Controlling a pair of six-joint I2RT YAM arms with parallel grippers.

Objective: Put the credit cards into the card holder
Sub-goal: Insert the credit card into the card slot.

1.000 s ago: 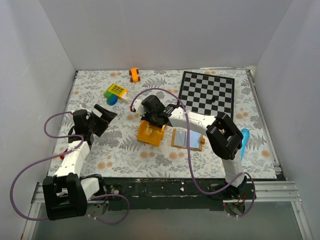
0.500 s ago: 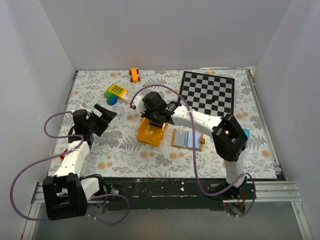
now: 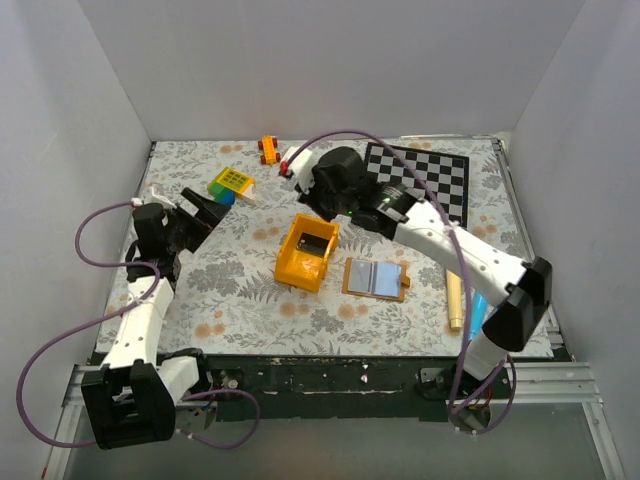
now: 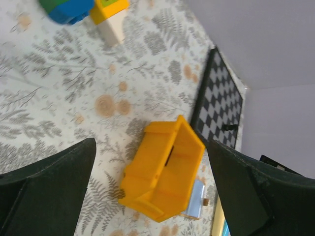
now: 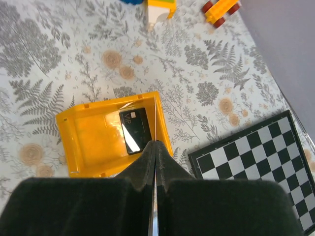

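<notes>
Right wrist: pincer (image 5: 155, 145) on thin card (image 5: 155, 118)

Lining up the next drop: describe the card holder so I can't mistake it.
Start at the yellow bin in the middle of the floral table. Just to its right lies the card holder, flat and open. It alone shows a pale blue-grey inside with a tan rim; the chequered board behind it is black and white.

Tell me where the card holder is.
In the top view the card holder lies open, just right of the yellow bin and nearer the arms than the chequered board.
</notes>
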